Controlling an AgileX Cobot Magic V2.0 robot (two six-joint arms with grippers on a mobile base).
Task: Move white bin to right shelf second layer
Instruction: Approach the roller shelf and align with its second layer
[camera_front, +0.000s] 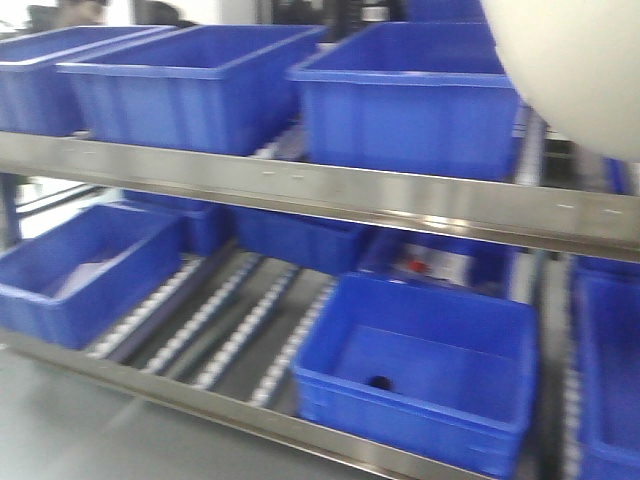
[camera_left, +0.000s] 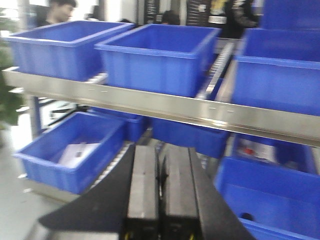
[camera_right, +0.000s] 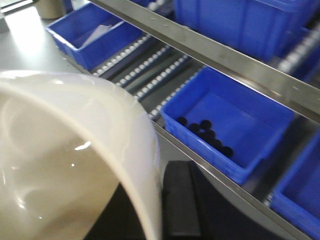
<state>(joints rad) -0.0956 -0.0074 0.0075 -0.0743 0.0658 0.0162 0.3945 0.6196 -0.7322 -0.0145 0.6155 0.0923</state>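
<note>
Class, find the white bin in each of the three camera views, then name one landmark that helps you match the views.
Front view: the white bin fills the top right corner, blurred and cut off by the picture edge.
Left wrist view: not in it.
Right wrist view: the white bin fills the lower left, very close to the camera.
Shared landmark: the open blue crate with dark bits inside.

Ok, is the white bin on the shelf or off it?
Off it. The white bin hangs at the front view's top right, its rounded base in the air above the upper steel bar.
</note>
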